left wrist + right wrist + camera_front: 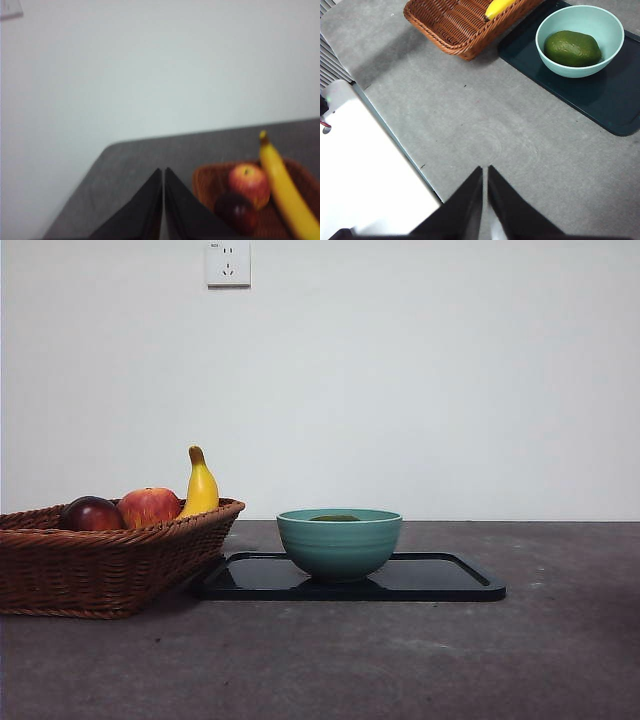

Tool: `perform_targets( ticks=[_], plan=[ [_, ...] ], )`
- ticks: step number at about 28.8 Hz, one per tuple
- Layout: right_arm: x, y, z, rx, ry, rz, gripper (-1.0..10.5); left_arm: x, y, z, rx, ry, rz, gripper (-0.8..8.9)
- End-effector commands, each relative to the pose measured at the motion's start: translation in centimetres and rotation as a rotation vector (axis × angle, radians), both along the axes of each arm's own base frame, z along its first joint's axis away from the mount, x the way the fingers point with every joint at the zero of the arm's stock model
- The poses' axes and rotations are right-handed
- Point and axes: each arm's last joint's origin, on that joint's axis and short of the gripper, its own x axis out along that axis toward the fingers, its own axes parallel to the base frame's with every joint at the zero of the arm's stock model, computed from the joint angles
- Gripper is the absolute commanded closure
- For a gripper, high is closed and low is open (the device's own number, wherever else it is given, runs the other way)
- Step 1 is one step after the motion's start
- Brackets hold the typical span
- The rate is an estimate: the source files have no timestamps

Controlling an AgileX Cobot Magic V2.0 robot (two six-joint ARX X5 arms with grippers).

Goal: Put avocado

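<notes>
The avocado (572, 48) lies inside a teal bowl (580, 70), olive-green and oval. From the front only its top (335, 518) peeks over the bowl's rim (339, 543). The bowl stands on a dark tray (440, 580). My right gripper (485, 172) is shut and empty, held well back over bare table, far from the bowl. High above the table's left side, my left gripper (163, 175) is also shut with nothing in it, near the wicker basket (205, 182). Neither gripper shows in the front view.
The wicker basket (100, 560) stands left of the tray and holds a banana (201, 485), a red-yellow apple (149, 506) and a dark purple-red fruit (91, 514). A white device (365, 175) sits at the table's edge by the right arm. A wall socket (227, 262) is behind.
</notes>
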Motion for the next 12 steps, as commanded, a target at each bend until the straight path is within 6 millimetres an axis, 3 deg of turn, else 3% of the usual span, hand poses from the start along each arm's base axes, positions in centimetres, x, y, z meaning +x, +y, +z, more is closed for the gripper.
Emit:
perform_targets(
  ticks=[1,12],
  plan=[
    [0.0,0.2,0.2,0.012,0.000,0.006,9.4,0.2,0.1,-1.8,0.000,0.022,0.014,8.07],
    [0.1,0.2,0.2,0.012,0.000,0.006,9.4,0.3,0.1,-6.1,-0.028,0.078,0.017,8.07]
  ],
)
